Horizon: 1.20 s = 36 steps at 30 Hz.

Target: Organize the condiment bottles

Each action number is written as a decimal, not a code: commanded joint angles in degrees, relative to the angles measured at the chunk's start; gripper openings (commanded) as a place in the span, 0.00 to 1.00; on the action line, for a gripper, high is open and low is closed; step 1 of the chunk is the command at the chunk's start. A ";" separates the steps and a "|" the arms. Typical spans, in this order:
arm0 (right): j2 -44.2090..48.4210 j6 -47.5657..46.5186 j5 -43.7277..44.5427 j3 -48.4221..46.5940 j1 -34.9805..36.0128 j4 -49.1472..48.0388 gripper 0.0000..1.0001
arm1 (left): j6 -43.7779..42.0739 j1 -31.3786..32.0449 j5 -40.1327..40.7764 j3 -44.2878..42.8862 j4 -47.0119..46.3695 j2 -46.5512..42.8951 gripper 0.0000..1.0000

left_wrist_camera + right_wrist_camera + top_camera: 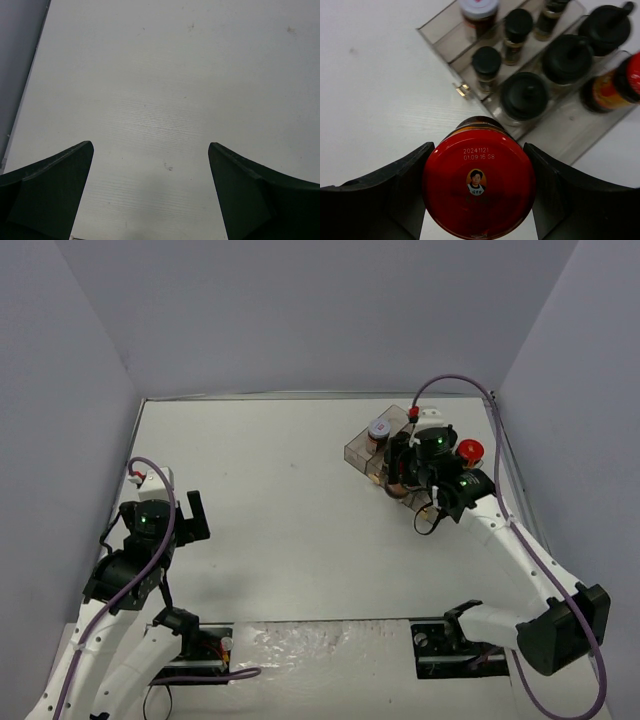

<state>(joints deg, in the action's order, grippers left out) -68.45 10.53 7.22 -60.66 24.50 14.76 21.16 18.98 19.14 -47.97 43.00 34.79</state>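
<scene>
My right gripper [479, 148] is shut on a red-capped bottle [479, 182], one finger pressed against each side of the lid, just in front of the clear tray [560, 131]. In the tray stand a white-lidded jar [479, 7], several black-capped jars [524, 95] and a second red-capped bottle [612, 87] at its right end. From above, the right gripper [405, 475] sits at the tray's [356, 451] near edge and hides most of the held bottle. My left gripper [150, 145] is open over bare table, far to the left [195, 515].
The tray stands at the back right, near the right wall. The white-lidded jar [379, 428] and the other red cap [470, 451] flank my right wrist. A purple cable loops over each arm. Grey walls close the table on three sides.
</scene>
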 commanded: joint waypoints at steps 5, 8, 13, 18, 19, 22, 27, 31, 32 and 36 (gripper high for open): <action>2.97 0.40 3.00 -1.74 -14.25 -2.79 0.00 | -1.12 -0.26 -1.30 -0.55 -3.97 0.87 0.97; 2.00 0.36 1.00 -1.25 -17.17 -5.06 0.00 | -1.05 -0.34 -1.23 -0.47 -4.05 0.73 0.97; -1.61 1.15 -0.67 -0.96 -21.53 -7.98 0.00 | -0.97 -0.33 -1.35 -0.46 -4.15 0.29 0.97; -4.02 2.16 -0.68 1.24 -23.27 -11.10 0.00 | -0.95 -0.30 -1.13 -0.37 -4.15 -0.24 0.97; -4.50 2.34 -0.51 2.10 -23.30 -12.08 0.00 | -0.98 -0.32 -1.22 -0.37 -4.18 -0.27 0.97; -5.83 2.88 -0.65 3.92 -23.42 -15.34 0.00 | -1.04 -0.26 -1.45 -0.37 -4.30 -0.39 0.97; -6.58 3.26 -0.47 6.69 -23.45 -18.66 0.00 | -1.04 -0.26 -1.53 -0.29 -4.41 -0.42 0.97; -7.55 3.01 1.08 8.51 -23.45 -20.25 0.00 | -1.12 -0.26 -1.57 -0.21 -4.50 -0.42 0.97; -7.77 3.08 0.99 9.12 -23.45 -20.67 0.01 | -1.16 -0.26 -1.57 -0.20 -4.53 -0.42 0.97; -8.41 3.59 -0.24 10.49 -23.45 -21.92 0.16 | -1.21 -0.26 -1.64 -0.20 -4.59 -0.33 0.97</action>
<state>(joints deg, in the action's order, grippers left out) -77.15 13.25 6.02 -49.65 1.17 2.36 21.04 18.98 17.76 -47.22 41.69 34.00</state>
